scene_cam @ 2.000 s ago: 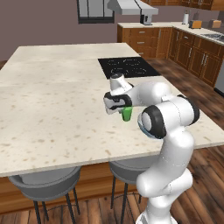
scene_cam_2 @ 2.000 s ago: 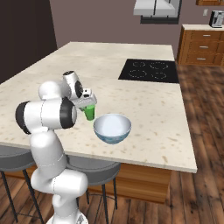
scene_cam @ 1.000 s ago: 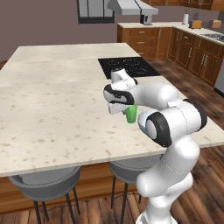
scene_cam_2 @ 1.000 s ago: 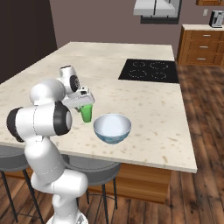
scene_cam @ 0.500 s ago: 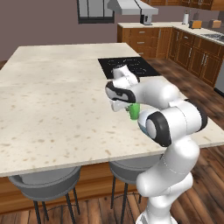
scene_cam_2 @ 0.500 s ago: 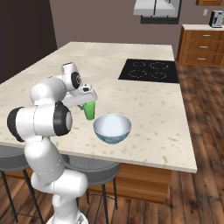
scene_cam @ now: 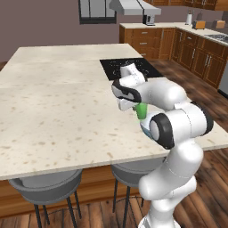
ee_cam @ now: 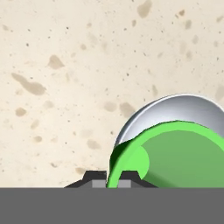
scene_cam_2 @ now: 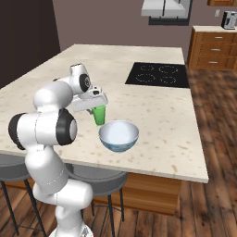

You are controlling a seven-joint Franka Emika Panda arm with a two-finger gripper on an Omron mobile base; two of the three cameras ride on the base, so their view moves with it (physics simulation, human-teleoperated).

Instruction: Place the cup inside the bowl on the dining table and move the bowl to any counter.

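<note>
No writing or brand marks are showing on anything in these views.

In the hand view, the gripper [ee_cam: 113, 179] is sitting at the bottom centre of the frame, its two dark tips pinching the rim wall of the green cup [ee_cam: 175, 153], which is filling the lower right. The cup's open mouth is facing the camera, so its long axis is running along the gripper's own line. Behind it, the white bowl [ee_cam: 183, 109] is arching out from under the cup's upper edge, toward the right of the frame.

In the right base view, the gripper [scene_cam_2: 95, 105] is holding the cup [scene_cam_2: 99, 115] upright, mouth up, long axis vertical, hanging just below the hand at centre left. The cup is hovering beside the bowl's [scene_cam_2: 119, 135] left rim, slightly behind it; whether they are touching cannot be told.

In the left base view, the cup [scene_cam: 142, 111] is peeking out at centre, under the hand and beside the arm's dark elbow joint.

The dining table [scene_cam_2: 152, 115] is stretching away beneath all this, and the black cooktop [scene_cam_2: 159, 74] is lying inset toward the upper right, well apart from the bowl.
</note>
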